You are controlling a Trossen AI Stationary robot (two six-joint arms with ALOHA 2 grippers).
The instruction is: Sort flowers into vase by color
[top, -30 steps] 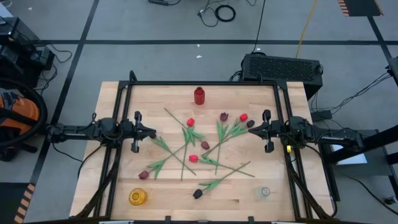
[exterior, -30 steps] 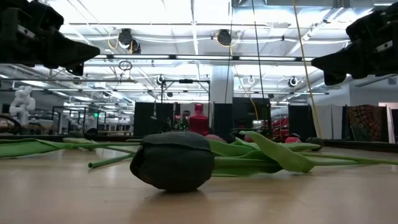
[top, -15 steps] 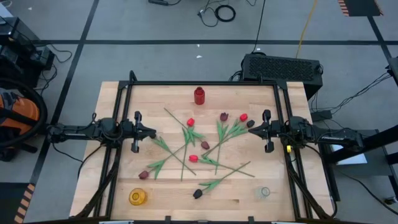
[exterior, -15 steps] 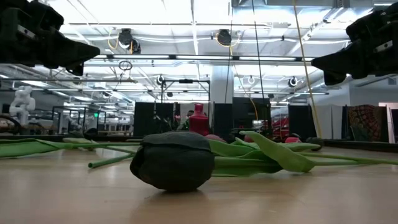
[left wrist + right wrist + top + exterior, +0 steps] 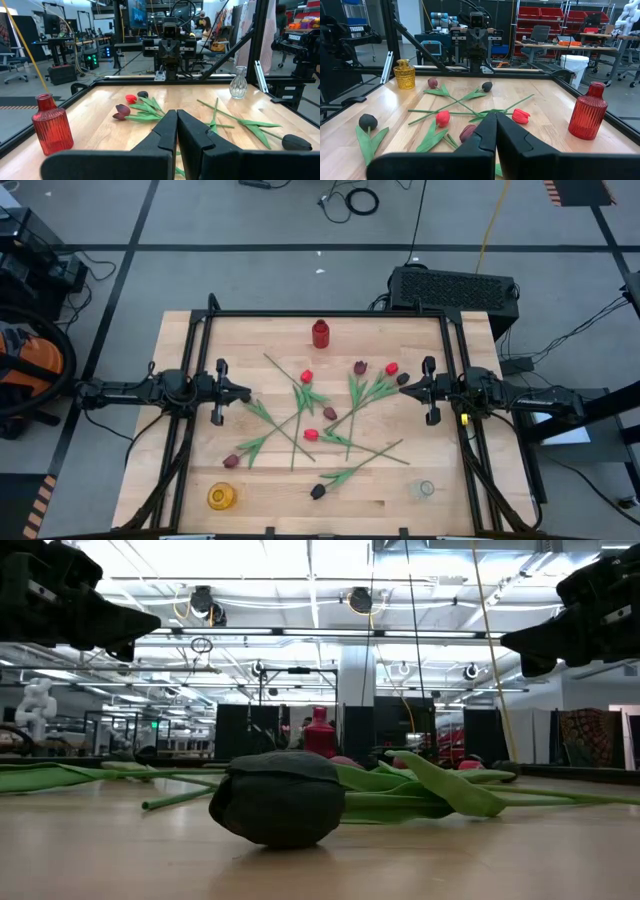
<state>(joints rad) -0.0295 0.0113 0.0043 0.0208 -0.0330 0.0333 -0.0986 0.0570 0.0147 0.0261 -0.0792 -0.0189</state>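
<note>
Several artificial tulips (image 5: 325,420) lie crossed flat on the middle of the wooden table, stems and leaves green, heads red (image 5: 306,376), maroon (image 5: 360,367) and black (image 5: 318,492). The black head (image 5: 278,798) fills the near foreground of the low view. My left gripper (image 5: 245,393) hovers shut at the pile's left edge, above the table (image 5: 176,119). My right gripper (image 5: 403,390) hovers shut at the pile's right edge (image 5: 495,120), close to a dark head (image 5: 403,379). Neither touches a flower.
A red ribbed vase (image 5: 320,333) stands at the far middle of the table, a yellow vase (image 5: 221,496) near the near-left corner, and a clear glass vase (image 5: 426,489) near the near-right corner. A black frame (image 5: 330,313) rims the table. People sit in the room beyond.
</note>
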